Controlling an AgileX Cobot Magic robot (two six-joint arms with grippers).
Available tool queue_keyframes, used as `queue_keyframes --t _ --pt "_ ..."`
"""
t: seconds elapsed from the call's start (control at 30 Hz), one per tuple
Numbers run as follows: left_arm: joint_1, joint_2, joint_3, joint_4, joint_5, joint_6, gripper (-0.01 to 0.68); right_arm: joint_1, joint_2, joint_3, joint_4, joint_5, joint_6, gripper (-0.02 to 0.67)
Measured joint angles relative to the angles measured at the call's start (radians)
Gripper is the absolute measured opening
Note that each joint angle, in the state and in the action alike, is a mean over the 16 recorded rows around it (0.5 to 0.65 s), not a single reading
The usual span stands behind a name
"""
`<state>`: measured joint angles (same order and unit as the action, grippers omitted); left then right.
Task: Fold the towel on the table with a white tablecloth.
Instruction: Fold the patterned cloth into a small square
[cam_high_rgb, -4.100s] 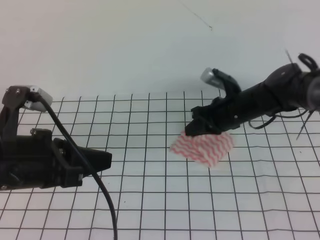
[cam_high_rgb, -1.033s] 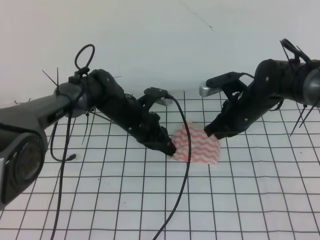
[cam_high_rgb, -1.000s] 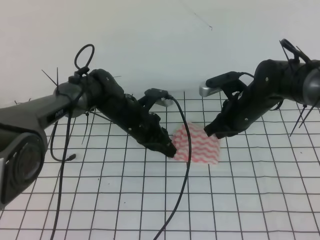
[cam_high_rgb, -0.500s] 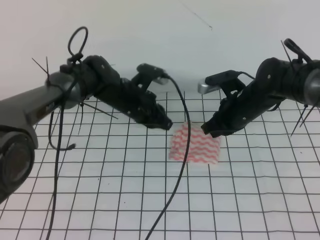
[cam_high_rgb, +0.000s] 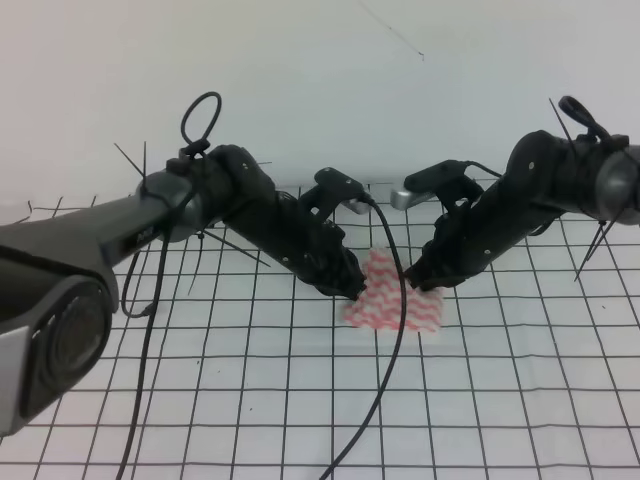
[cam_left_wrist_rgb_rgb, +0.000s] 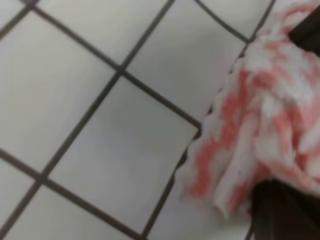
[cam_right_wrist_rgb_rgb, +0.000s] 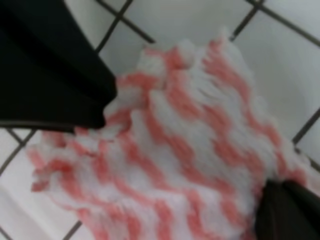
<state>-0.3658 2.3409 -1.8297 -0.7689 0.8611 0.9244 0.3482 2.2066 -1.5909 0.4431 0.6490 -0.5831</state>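
The towel (cam_high_rgb: 392, 300) lies on the bench (cam_high_rgb: 300, 400), bunched between the two sets of jaws. The left jaws (cam_high_rgb: 350, 289) touch its left edge, the right jaws (cam_high_rgb: 422, 279) its right corner. Whether either pair is closed on it, I cannot tell.

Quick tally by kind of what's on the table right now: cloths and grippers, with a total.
Striped towel: 1
Gridded white tablecloth: 1
Grippers at the towel: 2, the left gripper and the right gripper
Total: 4
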Motion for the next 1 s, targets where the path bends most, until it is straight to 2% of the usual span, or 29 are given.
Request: queue_keyframes --t 0.23,0.57,1.0 --pt "-0.026 -0.013 0.0 0.062 0.073 -0.039 -0.001 0.0 -0.023 -0.008 0.002 0.098 -0.076 0.005" --pt "-0.032 -0.102 0.003 0.204 0.143 -0.152 -0.001 0.001 -0.097 -0.029 -0.01 0.192 -0.107 0.008" --pt "-0.032 -0.166 0.004 0.233 0.065 -0.195 -0.001 0.001 -0.005 -0.036 0.23 0.124 -0.226 0.002"
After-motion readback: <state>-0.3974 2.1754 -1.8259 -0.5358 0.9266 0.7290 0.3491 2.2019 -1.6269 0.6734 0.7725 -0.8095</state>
